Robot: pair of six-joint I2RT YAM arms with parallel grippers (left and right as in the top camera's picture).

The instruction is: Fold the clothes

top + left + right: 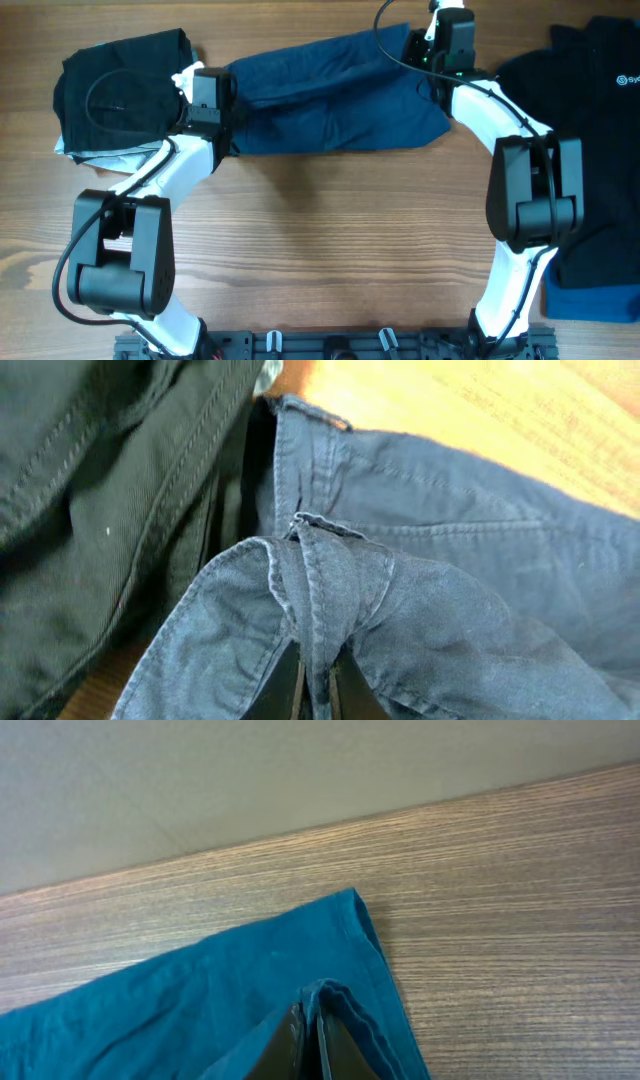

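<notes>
The clothes (330, 95), a pair of blue denim shorts, lie in a long band across the far part of the table, stretched between my two grippers. My left gripper (222, 100) is at their left end. In the left wrist view it (316, 685) is shut on a bunched seam of the denim (450, 560). My right gripper (432, 55) is at their right end. In the right wrist view it (308, 1045) is shut on a folded hem edge of the blue cloth (200, 1000), raised above the table.
A black garment with pale trim (120, 85) lies at the far left, touching the shorts' left end (90, 490). A black polo shirt with a white logo (590, 120) covers the right side, with blue cloth (590, 300) below it. The table's far edge (300, 825) is close behind.
</notes>
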